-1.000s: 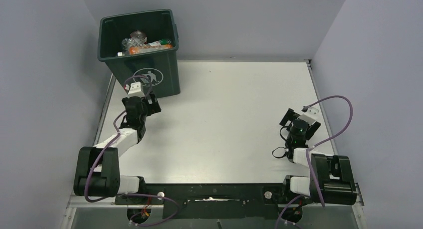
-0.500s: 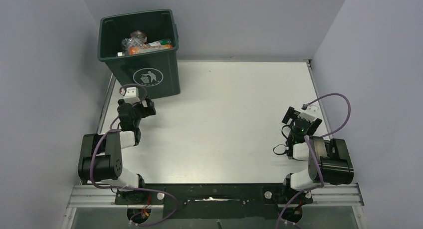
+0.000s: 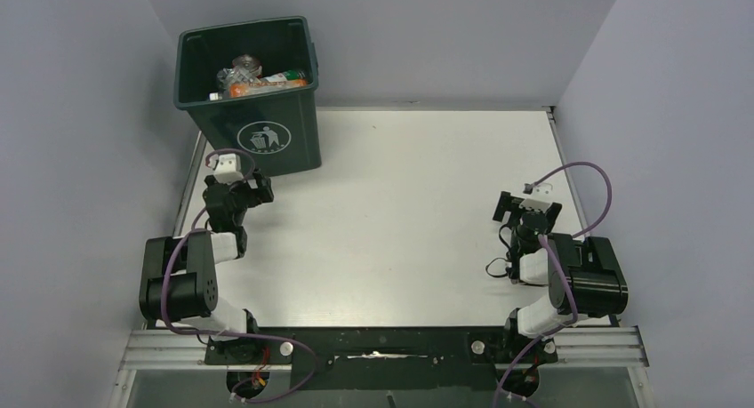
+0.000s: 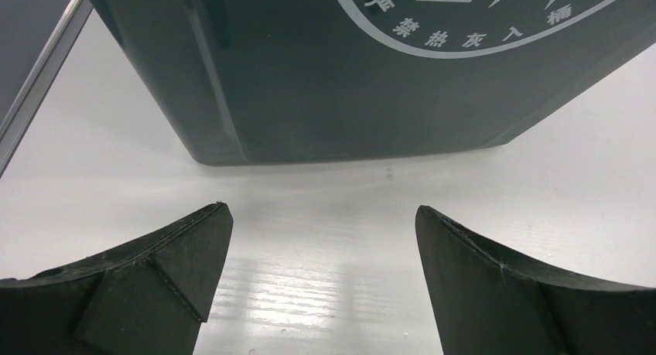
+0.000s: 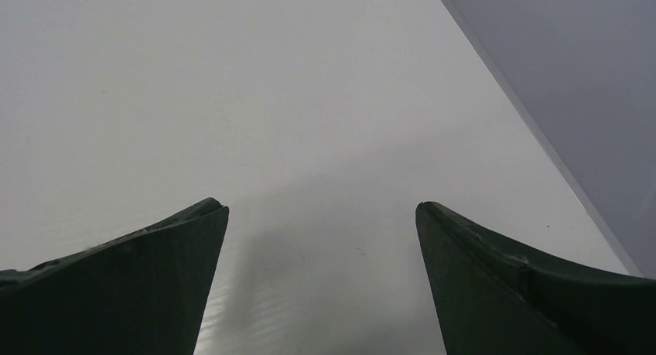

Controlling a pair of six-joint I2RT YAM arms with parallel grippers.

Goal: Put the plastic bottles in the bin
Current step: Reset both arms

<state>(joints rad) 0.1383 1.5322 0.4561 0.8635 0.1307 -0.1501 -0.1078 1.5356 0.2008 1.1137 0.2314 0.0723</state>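
Bin (image 3: 283,150) first: it stands just ahead of your left gripper (image 4: 322,250), its front wall filling the view beyond the fingertips, near them but apart. The jaws there are spread wide, with white table (image 3: 400,186) showing between them. The bin is dark green plastic, smooth and glossy, square at the rim and tapering toward its base, which sits flat on the table. A white ring with a litter-person symbol and small characters is printed on the wall facing the jaws. Inside the bin, well beyond and above the left jaws, the bottles (image 3: 263,81) lie in a loose heap: clear crinkled plastic, one orange bottle on its side with a red and green end, and a white cap at the left. You cannot count them from the top view.

Your right gripper (image 5: 321,247) sits well apart from the bin, far to the right of the left jaws. Its jaws are spread wide too, with table showing between them. Ahead of them the surface is flat and white with a faint sheen. Off to their right a thin strip (image 5: 541,131) runs diagonally where the table meets a plain grey-violet wall (image 5: 588,53). The fingers (image 5: 116,293) on both grippers are black, wedge-shaped and matte, with slightly rough edges.
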